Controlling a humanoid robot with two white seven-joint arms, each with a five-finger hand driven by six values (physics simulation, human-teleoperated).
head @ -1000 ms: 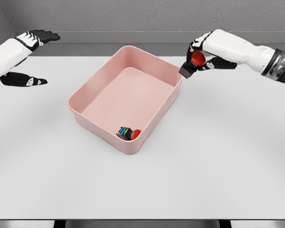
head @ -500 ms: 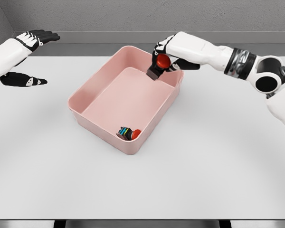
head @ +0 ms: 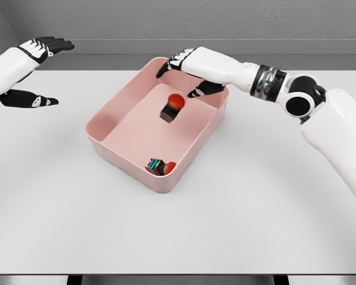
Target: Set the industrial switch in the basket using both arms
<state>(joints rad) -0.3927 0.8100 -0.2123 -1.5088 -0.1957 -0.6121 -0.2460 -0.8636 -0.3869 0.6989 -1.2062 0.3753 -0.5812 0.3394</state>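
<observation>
A pink basket point(head: 110, 127) sits on a white table point(head: 267, 208), turned at an angle, and serves as the landmark here. Above its far side the right hand point(head: 184, 68) reaches in from the right edge, its white arm point(head: 296, 98) stretched across the table's far half. The hand's fingers point(head: 166, 64) are spread and relaxed, with the thumb lower, near the basket's far right wall; they pinch nothing.

Just below that hand, inside the basket's outline, is a switch point(head: 172, 107) with a red round button on top and a dark square body. It is apart from the hand, with a clear gap between the button and the palm. Whether it rests on the basket floor or hangs above it cannot be told.

A second switch point(head: 160, 167) lies in the basket's near corner, tipped on its side, its red button pointing toward the near right wall and coloured marks showing on its dark body. It touches or nearly touches that wall.

The left hand point(head: 29, 100) shows well to the left of the basket, above the table's left edge, held flat with dark fingers straight and close together, holding nothing. Its arm point(head: 12, 62) enters from the left edge of the view.
</observation>
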